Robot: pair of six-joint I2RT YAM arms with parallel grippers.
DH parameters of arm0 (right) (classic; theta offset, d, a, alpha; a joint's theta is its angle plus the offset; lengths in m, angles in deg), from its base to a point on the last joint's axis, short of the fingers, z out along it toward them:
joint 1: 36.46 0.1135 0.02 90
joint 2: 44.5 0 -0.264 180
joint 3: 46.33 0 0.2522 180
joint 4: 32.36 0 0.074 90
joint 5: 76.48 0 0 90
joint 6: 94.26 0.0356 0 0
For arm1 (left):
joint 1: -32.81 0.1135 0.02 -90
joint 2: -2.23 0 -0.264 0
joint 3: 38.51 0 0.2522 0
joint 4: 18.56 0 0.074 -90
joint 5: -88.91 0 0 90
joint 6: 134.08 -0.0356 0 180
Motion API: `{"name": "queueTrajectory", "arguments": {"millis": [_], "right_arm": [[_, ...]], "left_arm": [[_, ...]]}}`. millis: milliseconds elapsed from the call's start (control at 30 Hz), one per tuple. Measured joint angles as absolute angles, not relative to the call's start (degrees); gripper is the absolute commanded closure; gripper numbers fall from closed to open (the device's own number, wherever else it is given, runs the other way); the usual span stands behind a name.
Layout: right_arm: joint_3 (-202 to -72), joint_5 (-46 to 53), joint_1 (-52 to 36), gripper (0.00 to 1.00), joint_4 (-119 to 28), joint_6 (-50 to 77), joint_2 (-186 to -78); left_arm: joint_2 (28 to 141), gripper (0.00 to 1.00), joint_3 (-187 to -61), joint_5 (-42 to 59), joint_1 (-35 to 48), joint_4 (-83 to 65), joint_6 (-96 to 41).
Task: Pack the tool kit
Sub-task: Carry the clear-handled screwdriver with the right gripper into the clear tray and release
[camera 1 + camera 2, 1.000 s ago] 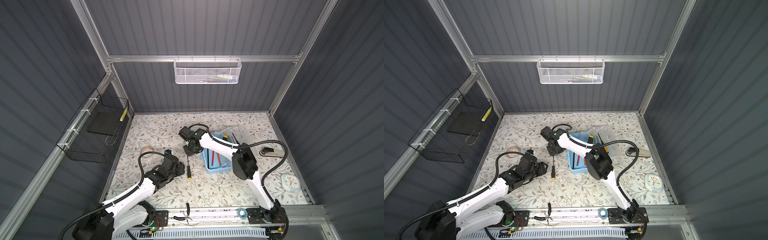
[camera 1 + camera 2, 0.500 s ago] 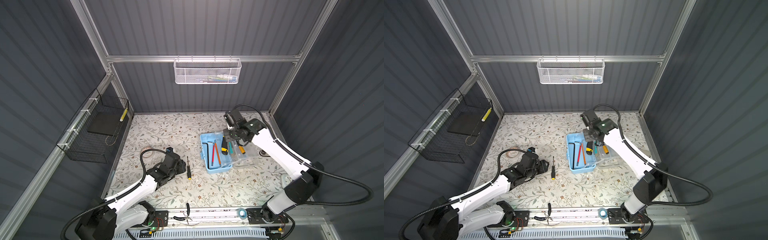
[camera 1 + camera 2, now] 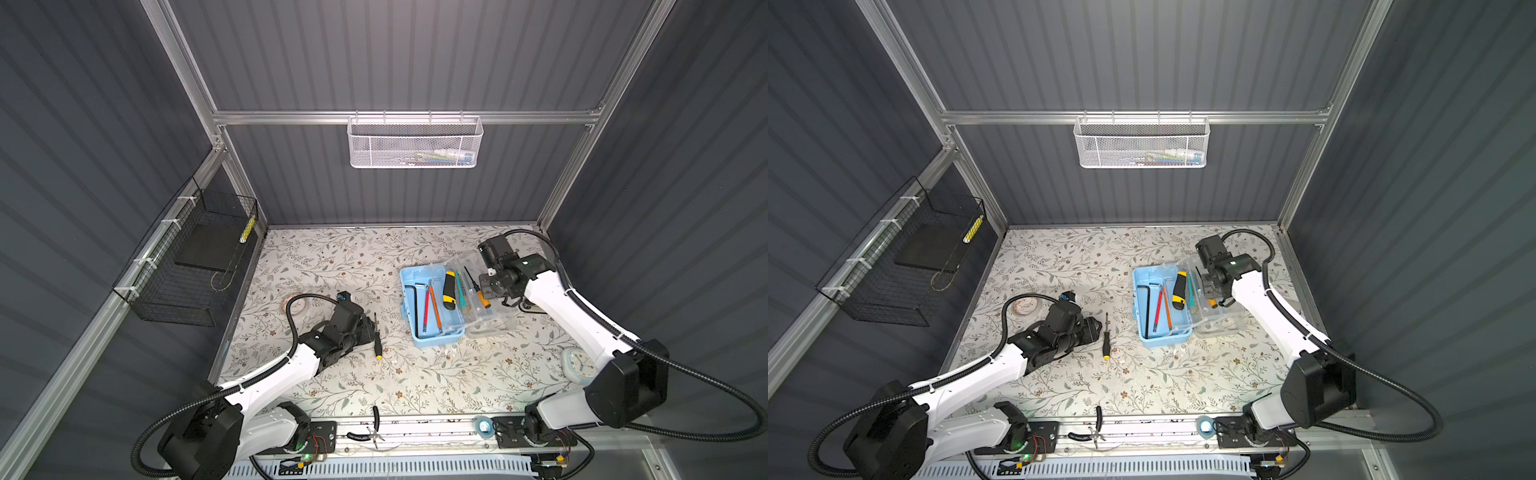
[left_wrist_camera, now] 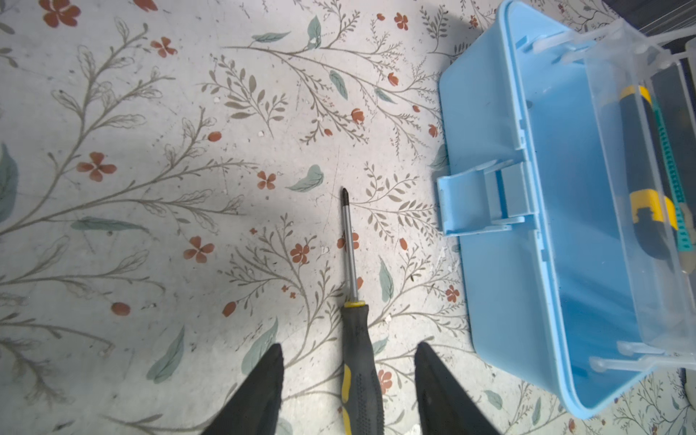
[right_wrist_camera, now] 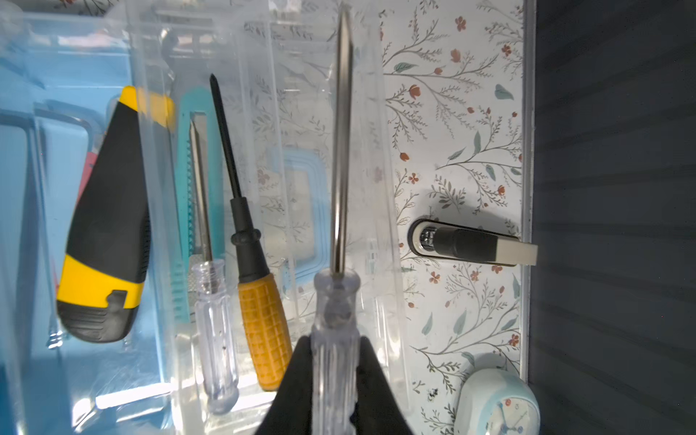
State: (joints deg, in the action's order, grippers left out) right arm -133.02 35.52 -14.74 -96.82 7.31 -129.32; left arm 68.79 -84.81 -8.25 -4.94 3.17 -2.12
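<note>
Right gripper [image 5: 335, 341] now over clear lid [image 3: 494, 320], tight on clear-handled screwdriver [image 5: 335, 312]; left gripper [image 4: 349, 346] apart just short of black-yellow screwdriver [image 4: 356, 331].

One case [image 3: 434, 340], two utility knives [image 5: 109, 226], two baskets [image 3: 413, 143]

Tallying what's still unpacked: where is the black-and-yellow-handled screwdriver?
In both top views the screwdriver lies on the table left of the blue case, its handle just right of the left tool's open jaws.
</note>
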Motion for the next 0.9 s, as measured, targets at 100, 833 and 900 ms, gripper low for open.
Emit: {"name": "queueTrajectory", "arguments": {"millis": [100,833,900], "right_arm": [[-132.36,36.92,-15.16,1.00,-95.66,7.22,-132.10],[-131.51,39.41,-16.84,0.59,-92.23,8.86,-136.16],[-132.19,39.28,-16.88,0.59,-92.95,9.04,-136.10]], "left_arm": [[68.79,0.43,-84.92,-8.27,-4.94,3.01,-2.12],[69.36,0.43,-84.92,-8.29,-4.94,2.86,-2.12],[69.36,0.43,-84.92,-8.29,-4.94,2.86,-2.12]]}}
